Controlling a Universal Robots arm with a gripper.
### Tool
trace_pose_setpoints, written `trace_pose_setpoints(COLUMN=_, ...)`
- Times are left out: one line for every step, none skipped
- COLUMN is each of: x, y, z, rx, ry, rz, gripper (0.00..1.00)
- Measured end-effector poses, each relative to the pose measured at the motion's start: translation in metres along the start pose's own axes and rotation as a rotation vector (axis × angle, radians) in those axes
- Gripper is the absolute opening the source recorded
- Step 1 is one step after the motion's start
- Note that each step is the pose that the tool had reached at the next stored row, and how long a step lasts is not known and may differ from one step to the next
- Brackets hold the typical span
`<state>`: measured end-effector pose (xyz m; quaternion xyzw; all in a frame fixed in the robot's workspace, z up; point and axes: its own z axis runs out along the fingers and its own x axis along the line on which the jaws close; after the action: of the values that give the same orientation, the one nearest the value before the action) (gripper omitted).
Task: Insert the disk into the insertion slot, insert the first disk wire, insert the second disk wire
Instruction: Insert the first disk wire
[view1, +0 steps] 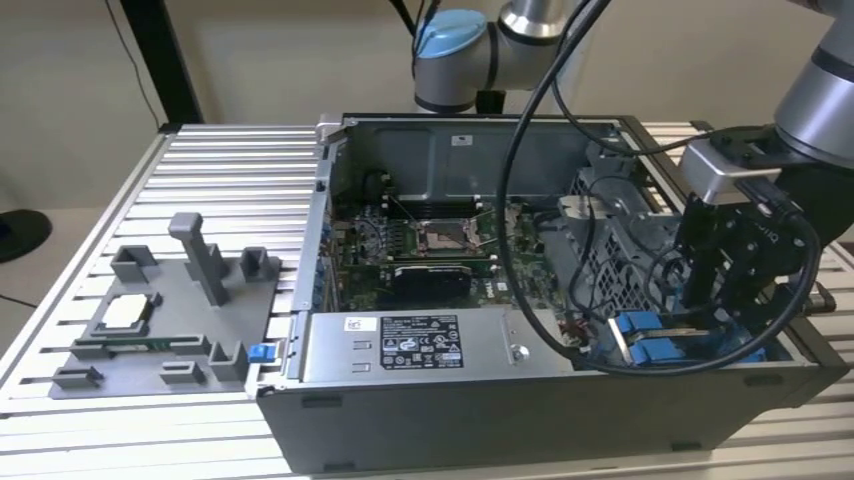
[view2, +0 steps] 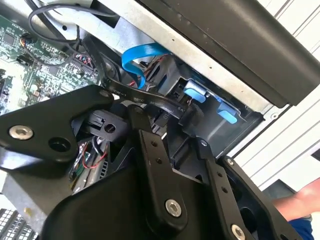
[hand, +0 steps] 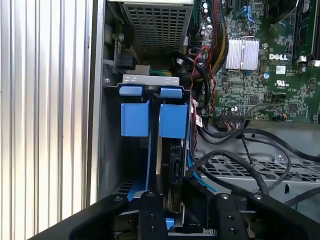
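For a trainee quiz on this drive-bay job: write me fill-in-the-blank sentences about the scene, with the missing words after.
In the exterior view the gripper reaches into the computer case at that view's ___ end. The fittings at the insertion slot are ___. The power-supply box carries a ___ sticker. The grey fixture tray lies on the case's ___ side in the exterior view.
Missing: right; blue; white; left.

arm (view1: 830, 95) bent over, gripper (view1: 727, 305) pointing downward

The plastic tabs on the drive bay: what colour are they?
Bright blue. The plastic tabs show best in the first wrist view.
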<state>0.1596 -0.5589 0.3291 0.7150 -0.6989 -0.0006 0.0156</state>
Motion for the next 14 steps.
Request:
trace_pose_setpoints(x=0.0000, y=0.0001, z=-0.0013, rx=-0.0004, ry=0.0001, rz=0.000, gripper=0.00)
trace_pose_setpoints(x=0.0001, y=0.0002, z=-0.0029, rx=-0.0011, ry=-0.0001, rz=0.000, gripper=0.00)
trace_pose_setpoints(x=0.0001, y=0.0003, z=-0.0053, rx=-0.0022, ry=0.0000, rz=0.000, gripper=0.00)
trace_pose_setpoints(x=0.0002, y=0.0003, z=-0.0075, rx=-0.0032, ry=-0.0002, rz=0.000, gripper=0.00)
trace_pose_setpoints(x=0.0002, y=0.0003, z=-0.0101, rx=-0.0044, ry=-0.0002, rz=0.000, gripper=0.00)
trace_pose_setpoints(x=0.0002, y=0.0003, z=-0.0124, rx=-0.0056, ry=-0.0002, rz=0.000, gripper=0.00)
trace_pose_setpoints(x=0.0003, y=0.0004, z=-0.0148, rx=-0.0068, ry=-0.0002, rz=0.000, gripper=0.00)
trace_pose_setpoints(x=0.0003, y=0.0005, z=-0.0170, rx=-0.0081, ry=-0.0002, rz=0.000, gripper=0.00)
trace_pose_setpoints(x=0.0004, y=0.0005, z=-0.0192, rx=-0.0093, ry=-0.0001, rz=0.000, gripper=0.00)
trace_pose_setpoints(x=0.0004, y=0.0005, z=-0.0212, rx=-0.0106, ry=-0.0002, rz=0.000, gripper=0.00)
trace_pose_setpoints(x=0.0005, y=0.0006, z=-0.0233, rx=-0.0119, ry=-0.0002, rz=0.000, gripper=0.00)
trace_pose_setpoints(x=0.0005, y=0.0006, z=-0.0254, rx=-0.0132, ry=-0.0004, rz=0.000, gripper=0.00)
trace_pose_setpoints(x=0.0005, y=0.0007, z=-0.0280, rx=-0.0145, ry=-0.0003, rz=0.000, gripper=0.00)
trace_pose_setpoints(x=0.0006, y=0.0007, z=-0.0303, rx=-0.0155, ry=-0.0003, rz=0.000, gripper=0.00)
